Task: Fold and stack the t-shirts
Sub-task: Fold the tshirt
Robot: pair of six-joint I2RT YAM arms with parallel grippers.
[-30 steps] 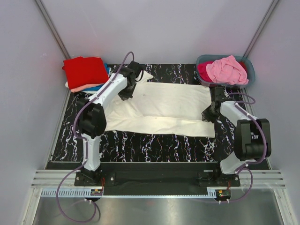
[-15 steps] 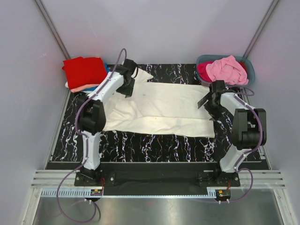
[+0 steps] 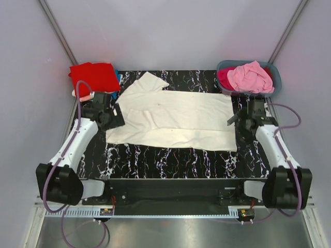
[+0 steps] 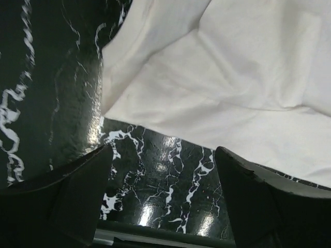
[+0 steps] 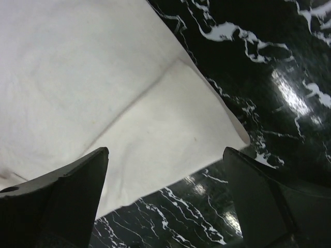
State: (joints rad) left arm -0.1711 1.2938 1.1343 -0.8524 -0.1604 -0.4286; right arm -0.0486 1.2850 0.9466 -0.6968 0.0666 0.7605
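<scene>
A large cream t-shirt (image 3: pixel 176 116) lies folded lengthwise across the black marbled table (image 3: pixel 170 155), one sleeve (image 3: pixel 149 83) sticking out at the back left. My left gripper (image 3: pixel 113 117) hovers open just off the shirt's left edge. In the left wrist view the gripper (image 4: pixel 163 168) has only table between its fingers and the cream cloth (image 4: pixel 232 77) ahead. My right gripper (image 3: pixel 239 122) is open at the shirt's right end; the right wrist view shows it (image 5: pixel 165 155) above the cloth's corner (image 5: pixel 170 129), holding nothing. A red t-shirt (image 3: pixel 94 77) tops a folded stack at the back left.
A grey-blue tub (image 3: pixel 275 81) at the back right holds a pink shirt (image 3: pixel 251 76) and a magenta one (image 3: pixel 224 77). Salmon and blue edges (image 3: pixel 119 77) show under the red shirt. Pale walls close in on three sides.
Both grippers have opened and let go of the cream shirt. The left arm swung back from the far collar area to the left edge; the right one drew slightly back.
</scene>
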